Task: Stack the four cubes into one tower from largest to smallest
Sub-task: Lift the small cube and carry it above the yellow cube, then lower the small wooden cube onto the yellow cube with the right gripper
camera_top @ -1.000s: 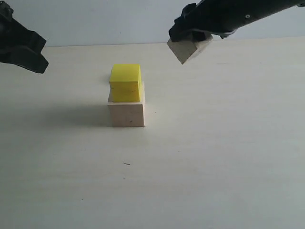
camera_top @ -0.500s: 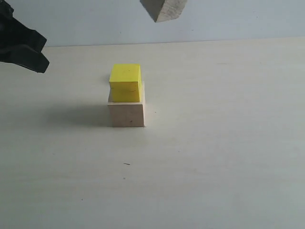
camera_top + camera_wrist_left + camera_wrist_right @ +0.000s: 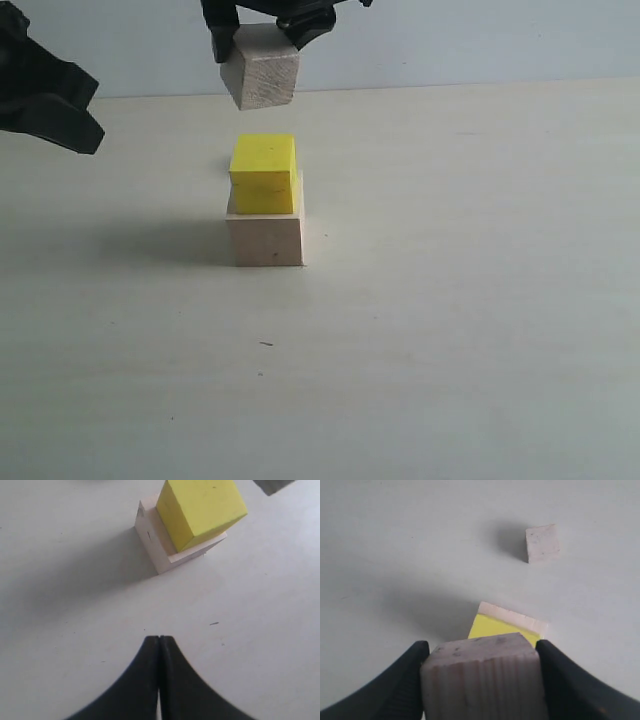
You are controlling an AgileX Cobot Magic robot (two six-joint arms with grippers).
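The largest pale wood cube (image 3: 265, 240) stands on the table with the yellow cube (image 3: 263, 172) on top of it, set slightly to the front. My right gripper (image 3: 262, 42) hangs just above this stack, shut on a smaller pale wood cube (image 3: 262, 80) that is tilted a little and not touching the yellow one. In the right wrist view the held cube (image 3: 480, 685) fills the gap between the fingers (image 3: 415, 665), and the smallest cube (image 3: 542, 543) lies alone on the table beyond the stack. My left gripper (image 3: 159, 639) is shut and empty, short of the stack (image 3: 200, 507).
The left arm (image 3: 45, 100) hovers at the far left edge of the exterior view, well away from the stack. The pale tabletop (image 3: 450, 300) extends around the stack, with a plain wall behind it.
My right gripper has carried the smaller wood cube leftward from the upper right, rising partly out of view, then come down over the yellow cube. The left arm has stayed still.
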